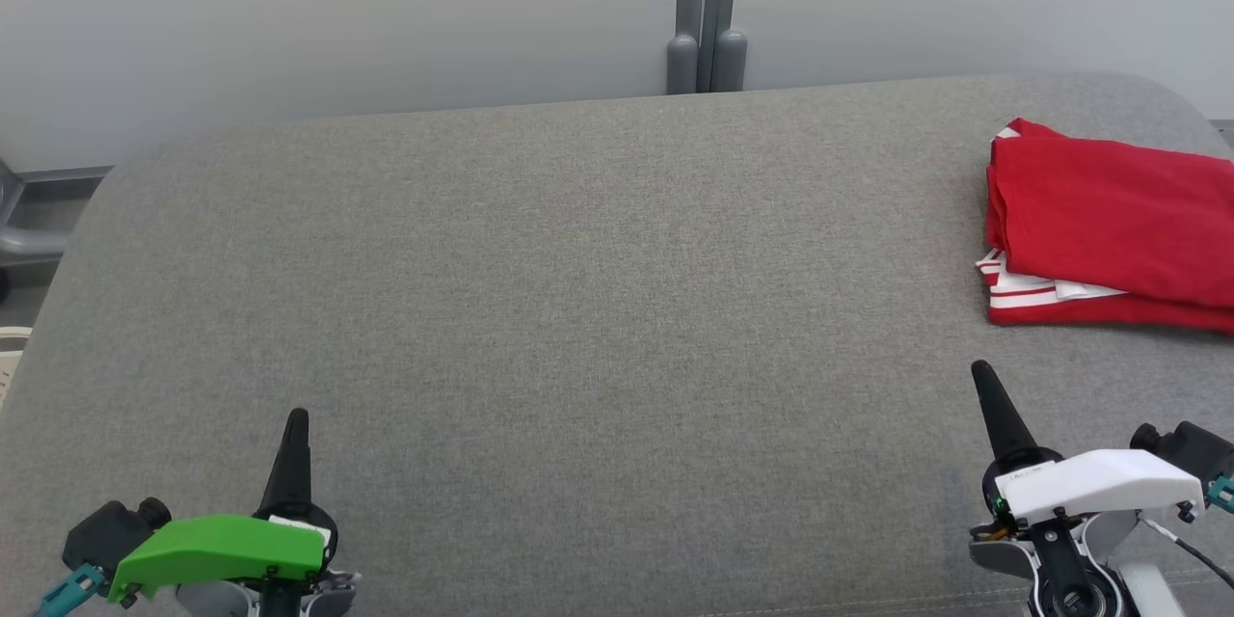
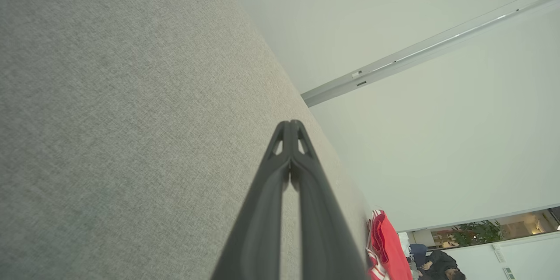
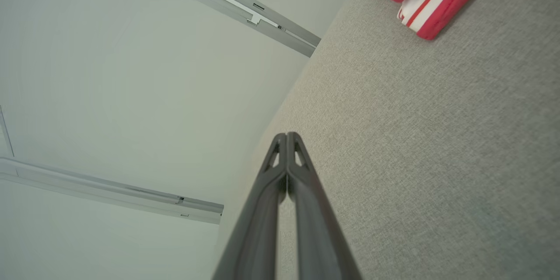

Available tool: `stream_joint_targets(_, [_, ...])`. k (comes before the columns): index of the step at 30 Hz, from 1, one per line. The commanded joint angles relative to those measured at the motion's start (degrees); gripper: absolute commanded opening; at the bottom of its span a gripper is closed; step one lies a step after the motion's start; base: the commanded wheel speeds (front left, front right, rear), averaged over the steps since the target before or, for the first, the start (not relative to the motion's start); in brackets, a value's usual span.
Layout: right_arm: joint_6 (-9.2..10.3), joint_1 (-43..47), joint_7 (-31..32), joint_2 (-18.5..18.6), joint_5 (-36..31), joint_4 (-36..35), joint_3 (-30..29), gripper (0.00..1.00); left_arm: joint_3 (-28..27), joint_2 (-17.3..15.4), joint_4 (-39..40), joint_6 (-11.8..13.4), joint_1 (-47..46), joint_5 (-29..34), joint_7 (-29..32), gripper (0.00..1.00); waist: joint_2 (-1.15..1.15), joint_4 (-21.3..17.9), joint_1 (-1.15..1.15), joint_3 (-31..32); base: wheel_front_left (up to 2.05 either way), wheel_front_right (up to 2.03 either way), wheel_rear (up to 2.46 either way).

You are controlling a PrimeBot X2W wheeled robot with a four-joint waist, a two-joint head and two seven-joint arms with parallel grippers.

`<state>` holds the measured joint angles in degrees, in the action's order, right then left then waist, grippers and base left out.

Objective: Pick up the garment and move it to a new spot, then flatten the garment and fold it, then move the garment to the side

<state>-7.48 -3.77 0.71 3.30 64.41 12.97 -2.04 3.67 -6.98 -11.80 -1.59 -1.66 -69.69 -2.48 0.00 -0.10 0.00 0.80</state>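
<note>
The folded garment (image 1: 1109, 212) lies at the cushion's (image 1: 578, 308) right edge. The left gripper (image 1: 295, 424) and right gripper (image 1: 985, 381) are pinched shut and empty, best held clear of it.

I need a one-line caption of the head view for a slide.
Folded red garment lies at the right of the grey surface; left gripper and right gripper shut, empty.

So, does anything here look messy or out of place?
Nothing stands out. The red garment lies neatly folded at the right side of the grey cushion; only a white-striped edge peeks out underneath.
</note>
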Motion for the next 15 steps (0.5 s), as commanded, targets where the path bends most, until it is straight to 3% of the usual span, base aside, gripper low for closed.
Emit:
stream_joint_targets(1, [-0.02,-1.11,0.39,0.36,1.59,-0.31,-0.40,0.00,-0.74,-0.01,0.21,-0.60,-1.49,-1.52,0.38,0.00,0.00,0.00,0.00,-0.02,0.00,0.00,0.00])
stream_joint_targets(15, [-0.02,-1.40,2.14,0.33,8.95,-0.14,-1.82,0.00,-2.90,1.18,-0.28,-2.17,-2.23,-7.39,2.39,0.00,0.00,0.03,0.00,-0.25,0.00,0.00,0.00])
